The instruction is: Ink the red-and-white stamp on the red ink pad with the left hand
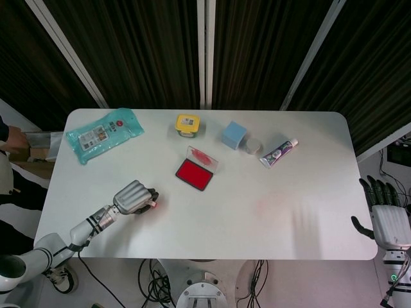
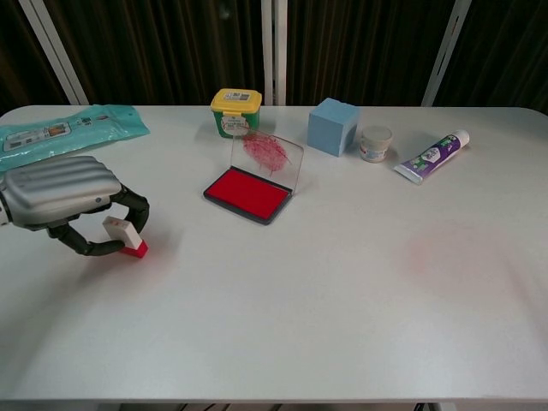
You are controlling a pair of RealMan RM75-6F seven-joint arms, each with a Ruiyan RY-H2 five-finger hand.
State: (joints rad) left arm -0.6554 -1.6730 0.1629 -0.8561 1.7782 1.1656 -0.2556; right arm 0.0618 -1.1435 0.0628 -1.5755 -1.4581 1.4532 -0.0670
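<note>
Our left hand (image 2: 64, 193) is low on the table (image 2: 342, 291), near-left side, fingers (image 2: 128, 205) curled round the red-and-white stamp (image 2: 127, 235). Stamp is tilted, red base touching the table. Fingers look closed on its white body, but from the chest view we can't tell if the grip is firm or only cupping it; the head view is too small to settle it

Red ink pad (image 2: 248, 193) sits open, well apart to the right and farther back, clear lid (image 2: 267, 155) propped up behind it. Right hand (image 1: 388, 221) hangs off the far right table edge, fingers apart, holding nothing

For this step we'd:
- confirm the pinch on the white body before lifting, square the stamp upright
- lift clear, carry across, come in from the front so the knuckles miss the lid
- press the red base flat on the pad centre, straight down, light force, no sliding
- stay off the yellow-lidded tub (image 2: 235, 112) behind
</note>
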